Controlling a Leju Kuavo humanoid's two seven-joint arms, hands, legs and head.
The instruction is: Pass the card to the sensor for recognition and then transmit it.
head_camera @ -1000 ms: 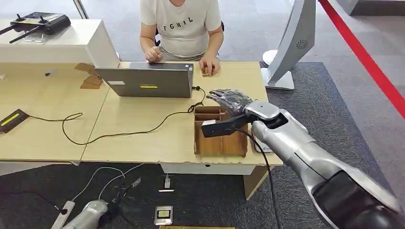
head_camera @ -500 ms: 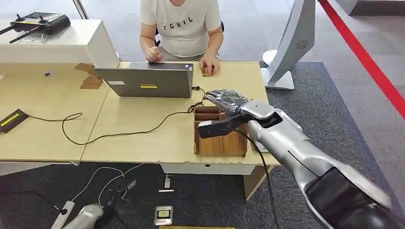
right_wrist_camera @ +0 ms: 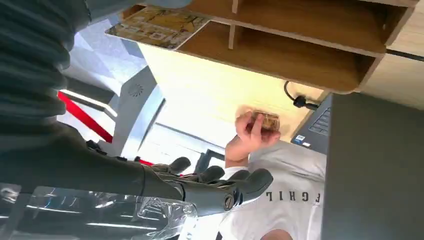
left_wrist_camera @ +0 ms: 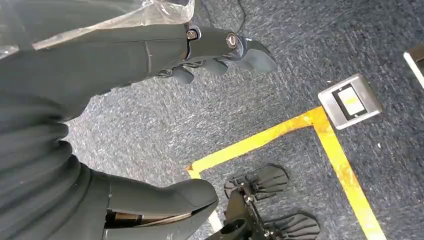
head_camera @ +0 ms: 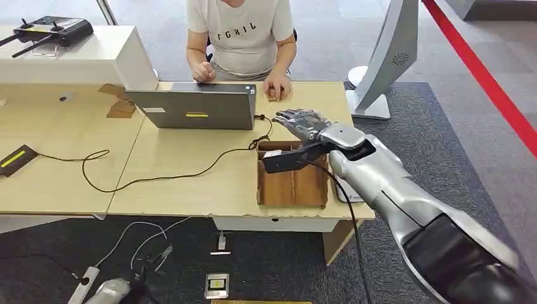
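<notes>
Card (right_wrist_camera: 157, 26), yellow, printed, flat rectangle: not held. It lies flat on the far corner of the brown wooden divided tray (head_camera: 292, 185), on the side toward the grey floor stand (head_camera: 386, 60). Right hand (head_camera: 304, 123): fingers spread, empty, palm down, hovering above the tray's far end. The card lies back from the fingertips, toward the wrist and the robot, so the judged next move is a draw-back and descent. The card's long axis appears to run along the tray wall; which end leads cannot be told. Left hand (left_wrist_camera: 125, 65): hanging above grey carpet, fingers loosely apart, empty, well away, so the right hand is nearer. Pale wooden tabletop (head_camera: 190, 183) carries the tray, a grey laptop (head_camera: 193, 107) and a black cable (head_camera: 158, 174). Across it sits a person in a white shirt (head_camera: 240, 31).
</notes>
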